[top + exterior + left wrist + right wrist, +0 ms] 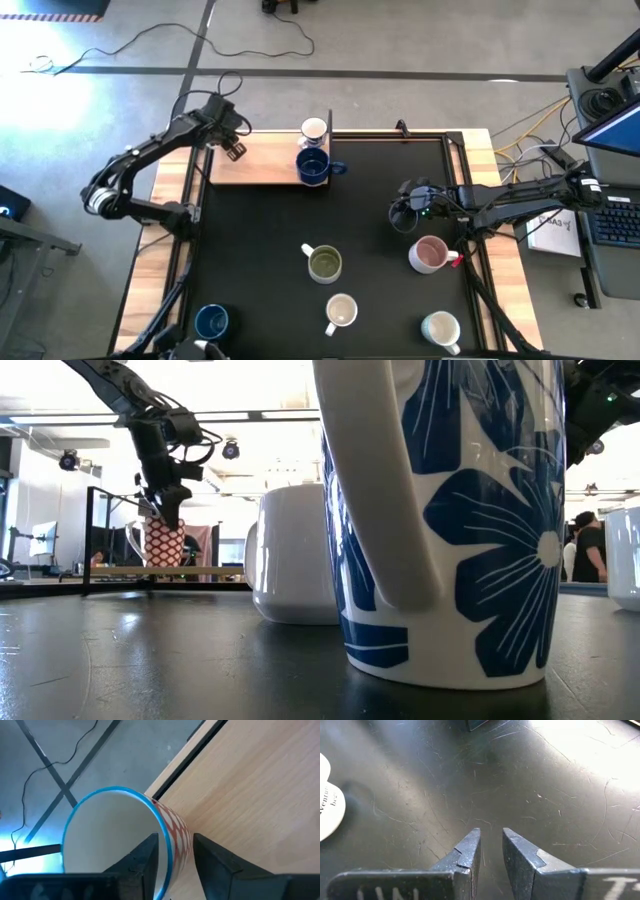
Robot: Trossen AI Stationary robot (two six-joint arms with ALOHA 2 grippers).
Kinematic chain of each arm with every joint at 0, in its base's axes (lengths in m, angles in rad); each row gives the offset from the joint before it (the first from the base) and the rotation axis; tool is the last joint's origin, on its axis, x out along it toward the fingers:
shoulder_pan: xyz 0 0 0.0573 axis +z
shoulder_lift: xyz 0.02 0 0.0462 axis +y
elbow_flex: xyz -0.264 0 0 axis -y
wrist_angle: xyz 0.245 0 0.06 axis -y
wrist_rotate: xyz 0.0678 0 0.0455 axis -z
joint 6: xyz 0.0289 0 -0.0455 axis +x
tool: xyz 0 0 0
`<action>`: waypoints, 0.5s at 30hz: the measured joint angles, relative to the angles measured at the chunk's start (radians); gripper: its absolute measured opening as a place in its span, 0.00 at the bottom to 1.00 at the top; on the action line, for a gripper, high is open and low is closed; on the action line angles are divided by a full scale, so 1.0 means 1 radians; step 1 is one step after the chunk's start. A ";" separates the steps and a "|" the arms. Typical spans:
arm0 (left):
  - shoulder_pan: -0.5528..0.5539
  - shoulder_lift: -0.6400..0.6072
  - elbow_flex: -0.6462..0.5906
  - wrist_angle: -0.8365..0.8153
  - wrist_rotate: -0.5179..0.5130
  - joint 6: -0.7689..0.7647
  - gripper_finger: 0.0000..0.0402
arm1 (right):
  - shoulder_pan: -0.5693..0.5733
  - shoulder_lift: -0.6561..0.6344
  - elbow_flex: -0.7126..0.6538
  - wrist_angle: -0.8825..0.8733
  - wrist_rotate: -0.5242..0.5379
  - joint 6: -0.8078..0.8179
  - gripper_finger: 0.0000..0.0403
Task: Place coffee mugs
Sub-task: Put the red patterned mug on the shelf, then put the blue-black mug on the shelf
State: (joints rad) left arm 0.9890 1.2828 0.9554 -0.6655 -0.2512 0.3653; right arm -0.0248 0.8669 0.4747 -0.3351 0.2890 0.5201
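My left gripper [234, 148] is over the left end of the wooden board, open around the wall of a red-and-white patterned mug with a blue rim [115, 835], which also shows in the low view [163, 545]. A white mug [314, 131] and a dark blue mug [313, 167] stand at the board's right end. On the black mat stand an olive-inside mug [324, 263], a cream mug [341, 311], a pink mug [430, 254], a white mug [441, 327] and a second dark blue mug [211, 322]. My right gripper [400, 218] hovers over bare mat, its fingers nearly together [491, 837]. My left gripper is open around the patterned mug's wall just below the rim [169, 840]. One finger [145, 857] is inside and the other [215, 862] outside. The fingers come from above, pointing down. The mug is upright, its base on the board [163, 565].
The wooden board [260, 165] lies along the mat's far left edge, with a thin dark upright post [329, 125] at its right end. In the low view a large blue-flowered mug [450, 510] fills the foreground. The olive-inside mug stands near the mat's centre [260, 230]. People show in the room behind.
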 joint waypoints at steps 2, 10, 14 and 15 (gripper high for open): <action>-0.001 -0.010 0.003 -0.002 0.010 0.000 0.27 | 0.000 0.000 0.000 0.000 0.000 0.000 0.17; -0.014 -0.041 0.054 -0.065 0.034 -0.036 0.27 | 0.000 0.000 0.000 0.002 0.000 0.000 0.17; -0.042 -0.047 0.091 -0.115 0.034 -0.073 0.27 | 0.000 0.000 0.000 0.003 0.000 0.000 0.17; -0.055 -0.050 0.098 -0.120 0.035 -0.081 0.27 | 0.000 0.000 0.000 0.003 0.000 0.000 0.17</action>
State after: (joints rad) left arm 0.9345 1.2332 1.0531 -0.7851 -0.2164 0.2838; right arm -0.0249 0.8669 0.4747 -0.3321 0.2890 0.5201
